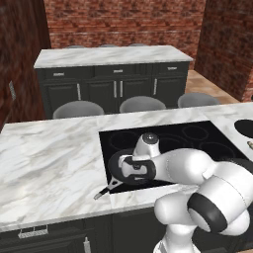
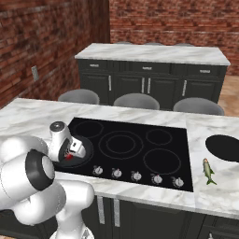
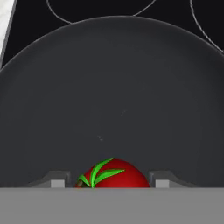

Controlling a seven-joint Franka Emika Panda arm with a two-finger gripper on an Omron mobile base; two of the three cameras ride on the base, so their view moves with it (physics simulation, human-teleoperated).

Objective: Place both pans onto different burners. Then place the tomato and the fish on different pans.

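One black pan sits on the front left burner of the cooktop, with its handle reaching out past the cooktop's left edge over the marble counter. My gripper hangs low over this pan, shut on the red tomato, whose green stem faces the camera. From the right base the tomato shows as a red spot under the hand. The other pan rests on the marble counter right of the cooktop. The fish lies just in front of that pan, on the counter.
Other burners lie bare on the black glass. A row of silver knobs runs along its front edge. Grey stools stand behind the island, and a dark cabinet block with a marble top is farther back.
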